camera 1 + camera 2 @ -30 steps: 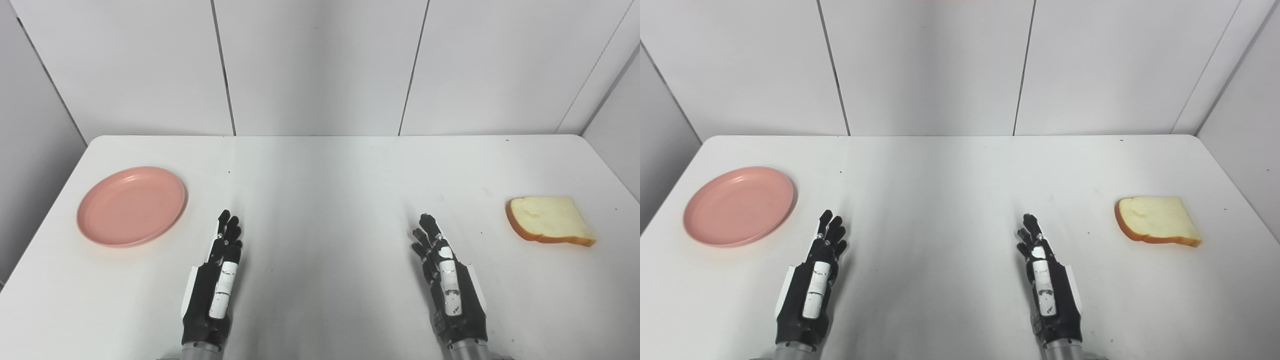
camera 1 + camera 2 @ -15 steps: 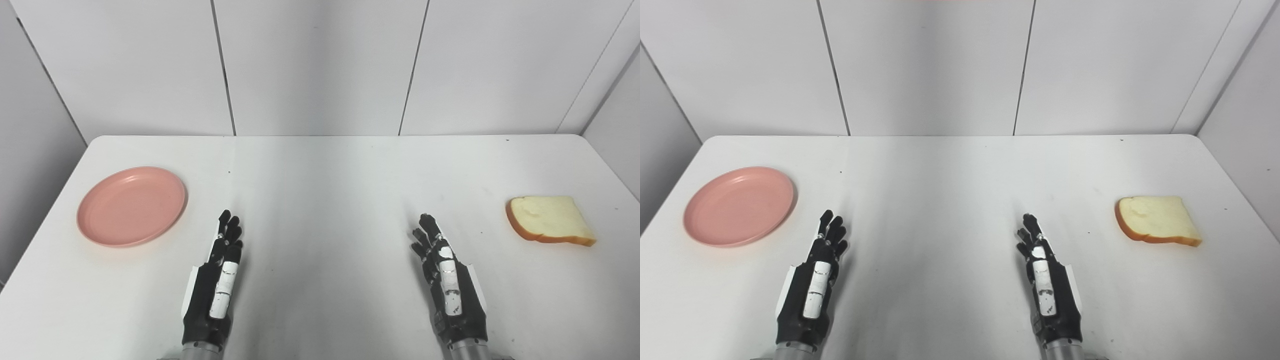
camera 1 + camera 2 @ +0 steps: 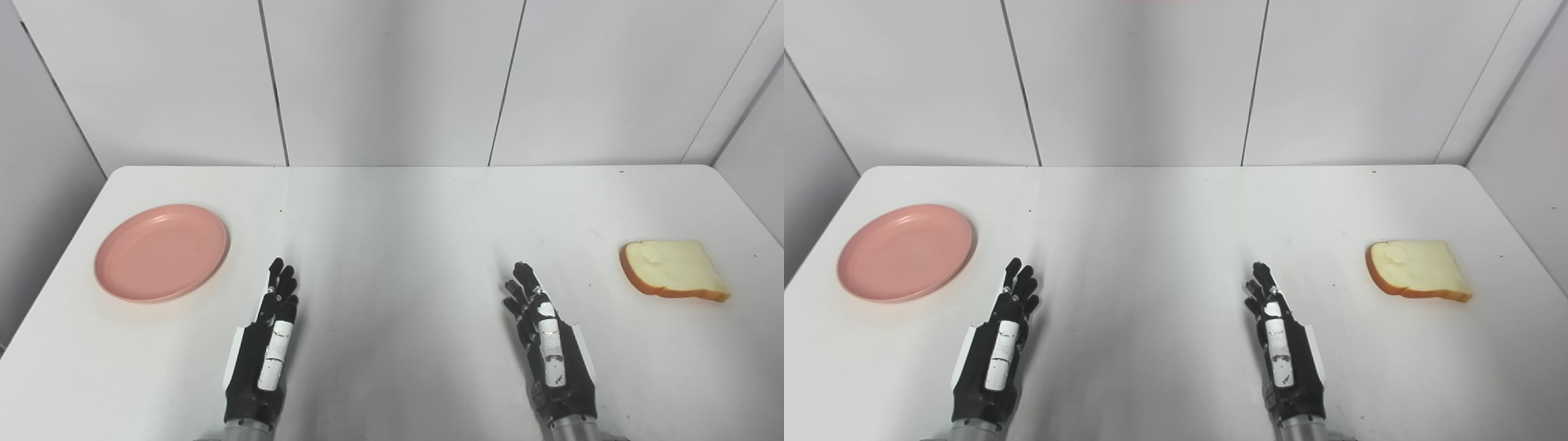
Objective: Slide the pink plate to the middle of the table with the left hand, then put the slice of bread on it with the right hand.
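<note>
Left hand [image 3: 264,349]: we see it near the front edge, fingers extended, holding nothing.
Right hand [image 3: 548,349]: likewise empty, fingers stretched out.
Pink plate [image 3: 161,252]: we find it at the table's [image 3: 392,208] left side, apart from the left hand.
Slice of bread [image 3: 672,269]: flat at the right side.
</note>
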`<action>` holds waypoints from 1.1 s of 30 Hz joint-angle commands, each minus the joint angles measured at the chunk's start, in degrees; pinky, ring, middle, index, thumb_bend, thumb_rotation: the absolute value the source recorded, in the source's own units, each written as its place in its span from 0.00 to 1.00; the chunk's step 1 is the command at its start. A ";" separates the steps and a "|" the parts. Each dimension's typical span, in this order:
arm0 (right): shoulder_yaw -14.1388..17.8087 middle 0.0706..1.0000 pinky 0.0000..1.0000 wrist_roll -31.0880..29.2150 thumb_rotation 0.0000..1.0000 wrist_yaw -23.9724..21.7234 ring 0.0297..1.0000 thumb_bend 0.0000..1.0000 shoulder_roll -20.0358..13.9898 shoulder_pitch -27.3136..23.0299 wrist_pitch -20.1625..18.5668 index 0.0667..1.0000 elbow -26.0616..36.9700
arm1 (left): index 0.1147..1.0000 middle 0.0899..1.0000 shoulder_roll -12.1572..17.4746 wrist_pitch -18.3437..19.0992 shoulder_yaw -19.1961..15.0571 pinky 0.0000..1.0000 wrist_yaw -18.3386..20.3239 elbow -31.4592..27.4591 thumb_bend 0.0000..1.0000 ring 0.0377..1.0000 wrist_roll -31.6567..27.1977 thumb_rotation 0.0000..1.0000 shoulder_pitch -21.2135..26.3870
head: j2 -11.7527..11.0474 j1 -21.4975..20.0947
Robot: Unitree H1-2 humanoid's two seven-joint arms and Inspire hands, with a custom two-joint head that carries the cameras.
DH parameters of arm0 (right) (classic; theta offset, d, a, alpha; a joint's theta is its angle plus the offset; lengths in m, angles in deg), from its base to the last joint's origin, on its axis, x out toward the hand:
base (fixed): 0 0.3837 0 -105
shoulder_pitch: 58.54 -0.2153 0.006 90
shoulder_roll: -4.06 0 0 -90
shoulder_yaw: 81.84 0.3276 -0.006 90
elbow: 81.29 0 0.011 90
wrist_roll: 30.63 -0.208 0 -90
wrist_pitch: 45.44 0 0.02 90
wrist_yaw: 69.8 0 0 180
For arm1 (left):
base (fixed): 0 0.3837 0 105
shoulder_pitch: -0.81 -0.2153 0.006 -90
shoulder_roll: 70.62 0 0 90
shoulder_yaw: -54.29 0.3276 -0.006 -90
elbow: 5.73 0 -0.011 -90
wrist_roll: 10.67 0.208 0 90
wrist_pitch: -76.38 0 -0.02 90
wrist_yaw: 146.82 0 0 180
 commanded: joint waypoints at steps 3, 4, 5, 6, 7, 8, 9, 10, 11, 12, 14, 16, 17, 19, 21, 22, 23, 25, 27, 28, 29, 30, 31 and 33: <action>0.71 0.96 0.95 -1.40 0.98 -1.49 0.95 0.81 -1.98 2.37 2.41 0.92 -1.56 | 1.00 1.00 -1.06 -4.31 0.71 1.00 -0.08 1.74 0.75 1.00 0.67 0.89 1.37 | -1.64 2.37; 0.93 0.96 0.96 -1.69 0.98 -1.68 0.95 0.81 -2.11 2.32 2.58 0.92 -1.92 | 1.00 1.00 -1.22 -4.97 0.80 1.00 -0.27 2.37 0.74 1.00 1.00 0.89 1.44 | -1.76 2.57; 1.19 0.96 0.96 -2.00 0.98 -1.93 0.95 0.82 -2.38 2.29 2.86 0.92 -2.44 | 1.00 1.00 -1.43 -5.72 0.96 1.00 -0.46 3.15 0.74 1.00 1.34 0.89 1.48 | -2.62 3.63; 1.37 0.96 0.96 -2.19 0.99 -2.12 0.95 0.82 -2.54 2.27 3.05 0.92 -2.77 | 1.00 1.00 -1.57 -6.24 1.06 1.00 -0.58 3.67 0.74 1.00 1.56 0.89 1.50 | -2.62 3.63; 1.59 0.96 0.96 -2.46 0.99 -2.45 0.95 0.82 -2.81 2.21 3.56 0.91 -3.36 | 1.00 1.00 -1.78 -6.93 1.17 1.00 -0.83 4.39 0.74 1.00 2.00 0.89 1.53 | -3.42 4.58; 1.74 0.96 0.97 -2.66 0.99 -2.70 0.95 0.81 -2.97 2.17 3.93 0.92 -3.76 | 1.00 1.00 -1.94 -7.45 1.22 1.00 -1.01 4.89 0.74 1.00 2.34 0.90 1.56 | -3.42 4.58; 1.94 0.97 0.97 -2.98 1.00 -2.98 0.96 0.81 -3.15 2.09 4.38 0.92 -4.31 | 1.00 1.00 -2.10 -8.15 1.30 1.00 -1.23 5.54 0.74 1.00 2.78 0.90 1.62 | -4.22 5.46; 2.10 0.97 0.98 -3.20 1.00 -3.22 0.96 0.82 -3.30 2.06 4.63 0.92 -4.69 | 1.00 1.00 -2.22 -8.87 1.36 1.00 -1.38 6.10 0.73 1.00 3.13 0.90 1.69 | -4.22 5.46; 2.28 0.97 0.98 -3.27 1.00 -3.41 0.96 0.82 -3.52 2.01 4.89 0.93 -5.15 | 1.00 1.00 -2.43 -9.67 1.44 1.00 -1.63 6.82 0.73 1.00 3.57 0.90 1.80 | -5.10 6.44; 2.40 0.97 0.98 -3.30 1.00 -3.54 0.96 0.82 -3.68 1.98 5.09 0.93 -5.47 | 1.00 1.00 -2.59 -10.23 1.48 1.00 -1.81 7.33 0.73 1.00 3.88 0.90 1.87 | -5.10 6.44; 2.67 0.97 0.98 -3.58 1.00 -3.86 0.97 0.82 -4.12 1.80 5.81 0.93 -6.48 | 1.00 1.00 -3.08 -11.34 1.54 1.00 -2.14 8.54 0.73 1.00 4.21 0.90 2.06 | -6.49 8.15; 2.83 0.98 0.99 -3.90 1.00 -4.07 0.98 0.81 -4.42 1.66 6.29 0.93 -7.17 | 1.00 1.00 -3.56 -12.03 1.49 1.00 -2.35 9.43 0.73 1.00 4.46 0.90 2.14 | -6.86 8.67; 2.88 0.98 0.99 -4.04 1.00 -4.14 0.98 0.81 -4.53 1.60 6.38 0.94 -7.40 | 1.00 1.00 -3.72 -12.24 1.49 1.00 -2.43 9.77 0.74 1.00 4.67 0.90 2.16 | -7.14 9.06; 2.98 1.00 1.00 -4.34 1.00 -4.31 0.99 0.80 -4.73 1.49 6.49 0.95 -7.80 | 1.00 1.00 -3.98 -12.74 1.52 1.00 -2.57 10.43 0.73 1.00 5.17 0.90 2.26 | -7.64 9.76; 3.06 1.00 1.00 -4.65 1.00 -4.42 1.00 0.80 -4.89 1.44 6.45 0.96 -8.05 | 1.00 1.00 -4.27 -12.94 1.58 1.00 -2.70 10.84 0.73 1.00 5.56 0.90 2.28 | -8.18 10.53; 3.12 1.00 1.00 -4.75 1.00 -4.40 1.00 0.80 -4.92 1.41 6.47 0.96 -8.17 | 1.00 1.00 -4.41 -13.04 1.64 1.00 -2.84 11.02 0.73 1.00 5.76 0.90 2.26 | -8.52 11.00; 3.16 1.00 1.00 -4.82 1.00 -4.37 1.00 0.79 -4.93 1.39 6.53 0.96 -8.28 | 1.00 1.00 -4.52 -13.13 1.70 1.00 -3.03 11.17 0.73 1.00 6.02 0.90 2.24 | -8.60 11.08; 3.29 1.00 1.00 -5.13 1.00 -4.39 1.00 0.78 -4.93 1.32 6.78 0.97 -8.66 | 1.00 1.00 -4.71 -13.44 1.81 1.00 -3.37 11.66 0.73 1.00 6.36 0.90 2.28 | -9.35 11.84; 3.34 1.00 1.00 -5.30 1.00 -4.46 1.00 0.78 -5.02 1.24 7.11 0.97 -9.08 | 1.00 1.00 -4.84 -13.78 1.83 1.00 -3.36 12.11 0.73 1.00 6.42 0.90 2.34 | -9.51 11.97; 3.32 1.00 1.00 -5.18 1.00 -4.44 1.00 0.78 -5.13 1.18 7.31 0.97 -9.39 | 1.00 1.00 -4.95 -14.10 1.79 1.00 -3.44 12.48 0.73 1.00 6.53 0.90 2.39 | -10.11 12.37; 3.29 1.00 1.00 -5.10 1.00 -4.42 1.00 0.78 -5.21 1.14 7.46 0.97 -9.60 | 1.00 1.00 -5.02 -14.33 1.76 1.00 -3.51 12.74 0.73 1.00 6.62 0.90 2.43 | -10.11 12.37; 3.29 1.00 1.00 -5.13 1.00 -4.44 1.00 0.79 -5.27 1.09 7.73 0.97 -9.92 | 1.00 1.00 -5.04 -14.74 1.77 1.00 -3.61 13.20 0.73 1.00 6.78 0.89 2.51 | -10.79 12.67; 3.28 1.00 1.00 -5.02 1.00 -4.36 1.00 0.78 -5.30 1.05 7.99 0.98 -10.23 | 1.00 1.00 -5.06 -14.96 1.79 1.00 -3.69 13.54 0.73 1.00 6.92 0.89 2.53 | -11.10 12.77; 3.19 1.00 1.00 -4.97 1.00 -4.34 1.00 0.77 -5.28 0.93 8.56 0.98 -10.95 | 1.00 1.00 -5.01 -15.37 1.79 1.00 -3.80 14.08 0.72 1.00 7.10 0.89 2.54 | -12.18 12.93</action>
